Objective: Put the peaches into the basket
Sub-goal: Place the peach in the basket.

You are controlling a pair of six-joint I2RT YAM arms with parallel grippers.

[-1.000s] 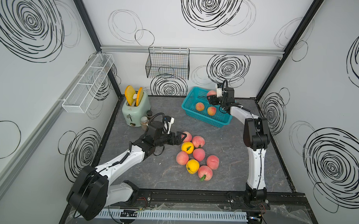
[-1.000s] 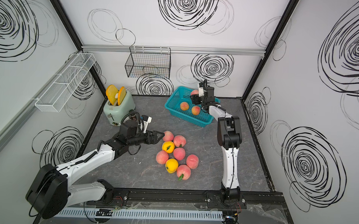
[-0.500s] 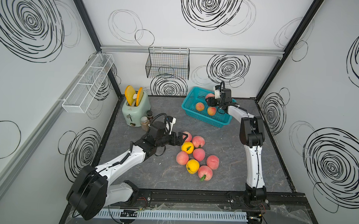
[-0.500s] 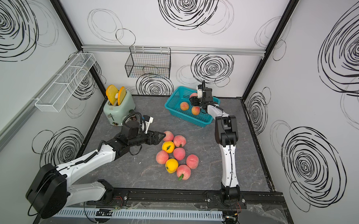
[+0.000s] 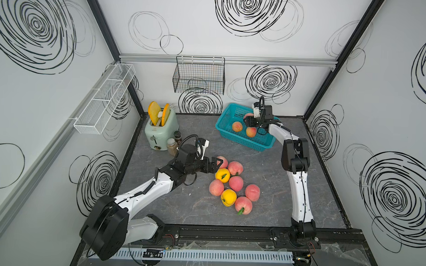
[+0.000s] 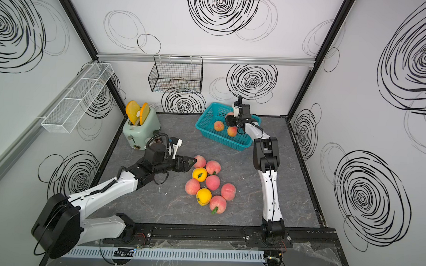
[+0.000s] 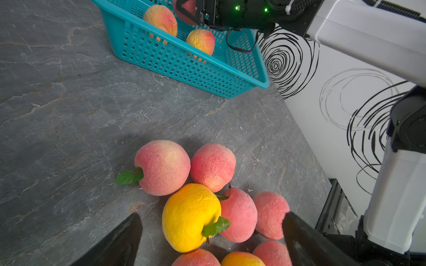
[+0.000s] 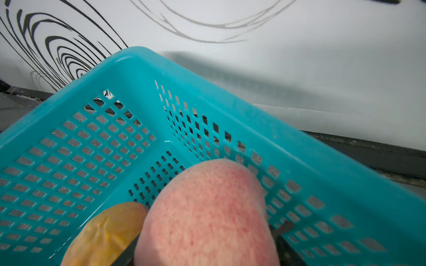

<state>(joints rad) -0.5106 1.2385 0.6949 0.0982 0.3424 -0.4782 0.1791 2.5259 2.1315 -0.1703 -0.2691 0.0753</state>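
The turquoise basket (image 5: pixel 241 142) (image 6: pixel 221 138) stands at the back right with two orange-blushed peaches (image 5: pixel 237 126) (image 5: pixel 251 131) in it. My right gripper (image 5: pixel 247 120) (image 8: pixel 207 253) hangs over its inside, shut on a pink peach (image 8: pixel 207 207). Several peaches lie bunched mid-table, pink ones (image 5: pixel 236 183) and two yellow ones (image 5: pixel 222 174) (image 5: pixel 228 197). My left gripper (image 5: pixel 215 163) (image 7: pixel 212 215) is open at the bunch's left edge. In the left wrist view a yellow peach (image 7: pixel 191 216) lies between its fingers (image 7: pixel 124 241), untouched.
A mint toaster (image 5: pixel 161 130) holding toast slices stands at the back left with small spice jars (image 5: pixel 172 146) beside it. A black wire basket (image 5: pixel 199 76) hangs on the back wall and a white mesh rack (image 5: pixel 105 103) on the left wall.
My right gripper has carried the pink peach leftward, further over the basket's inside. The left arm has hardly moved.
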